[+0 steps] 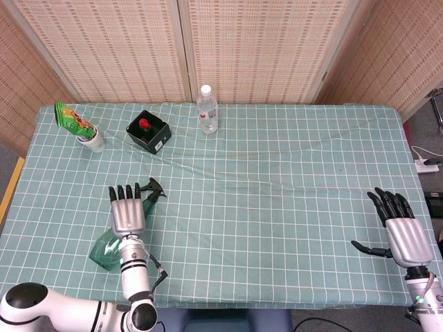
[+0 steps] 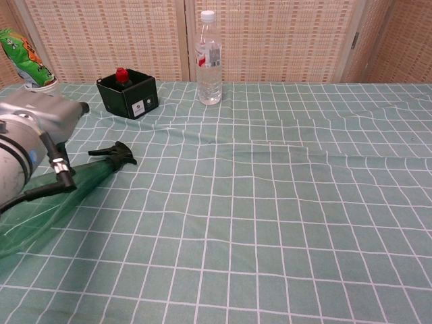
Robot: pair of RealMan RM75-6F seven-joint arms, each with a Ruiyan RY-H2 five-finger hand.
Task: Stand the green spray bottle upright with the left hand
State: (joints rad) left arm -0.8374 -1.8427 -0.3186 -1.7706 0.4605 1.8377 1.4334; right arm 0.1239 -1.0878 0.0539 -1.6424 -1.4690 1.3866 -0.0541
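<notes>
The green spray bottle [image 1: 114,238] is lying on its side near the table's [image 1: 277,207] front-left corner, its black trigger head [image 2: 115,153] pointing toward the far edge and its wide base toward the front edge. The left hand [image 1: 127,210] is hovering over the bottle's neck, palm down, fingers extended and slightly apart, gripping nothing; whether it is touching the plastic cannot be told. This is looking like the reach step, with the grasp not yet made. Next, the hand is likely needing to lower and wrap around the body, then tip the base down. The right hand [image 1: 400,232] is idling near the front-right corner, fingers spread, empty.
</notes>
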